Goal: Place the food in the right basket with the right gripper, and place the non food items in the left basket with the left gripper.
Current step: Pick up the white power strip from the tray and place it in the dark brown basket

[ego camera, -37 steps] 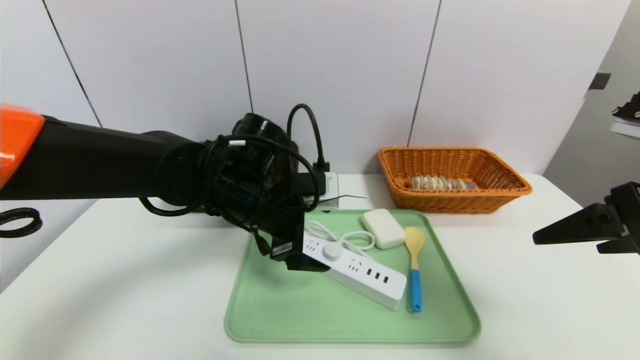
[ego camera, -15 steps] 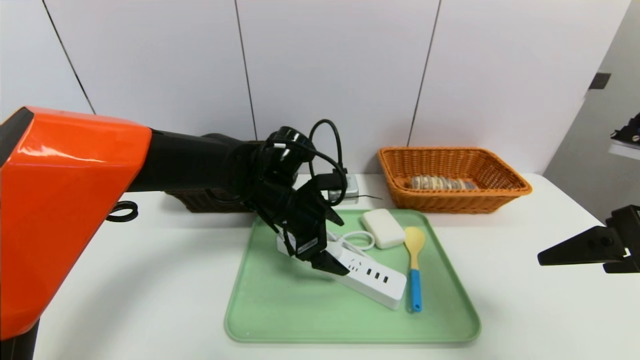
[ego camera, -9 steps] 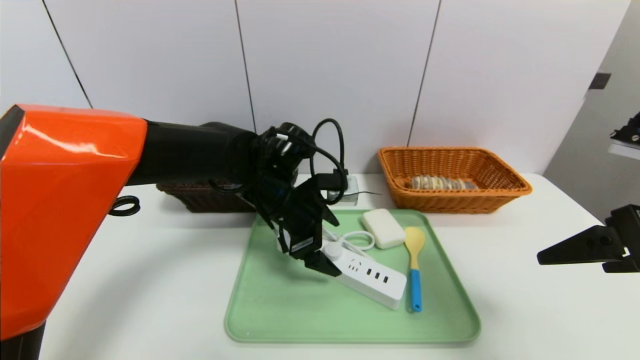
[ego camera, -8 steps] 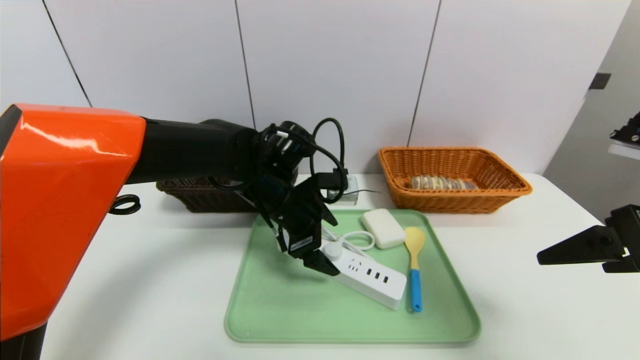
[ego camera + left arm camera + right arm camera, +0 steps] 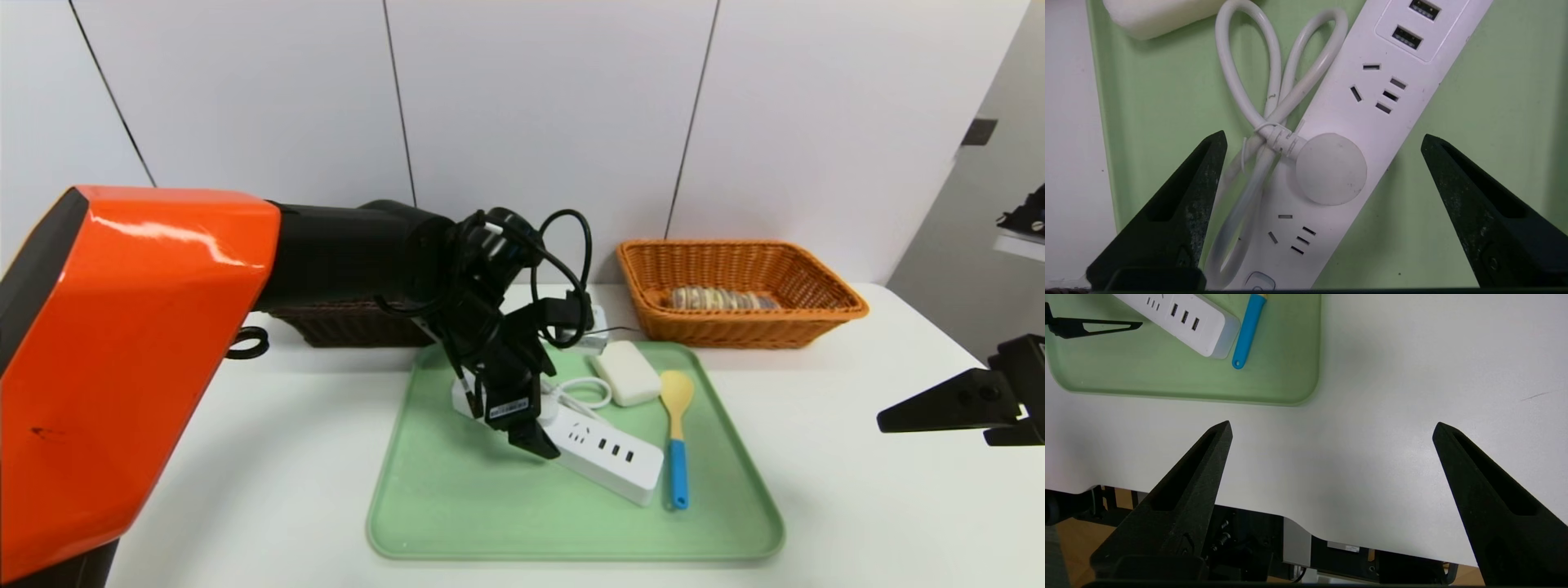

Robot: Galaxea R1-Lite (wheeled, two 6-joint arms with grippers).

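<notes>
Head view shows a long white power strip (image 5: 600, 451) lying slantwise on a green tray (image 5: 490, 523), its coiled white cord (image 5: 584, 390) bunched beside it and a round white plug resting on its face. Also on the tray are a white rounded block (image 5: 626, 372) and a yellow spoon with a blue handle (image 5: 676, 437). The left gripper (image 5: 1323, 141) hangs over the strip with its jaws spread wide to either side of it, gripping nothing. The orange wicker basket (image 5: 816, 314) holds the striped brown loaf (image 5: 718, 298). The dark brown basket (image 5: 343, 325) sits mostly hidden behind the left arm. The right gripper (image 5: 1331, 428) hovers off the tray over the white table (image 5: 857, 490), jaws apart and empty.
</notes>
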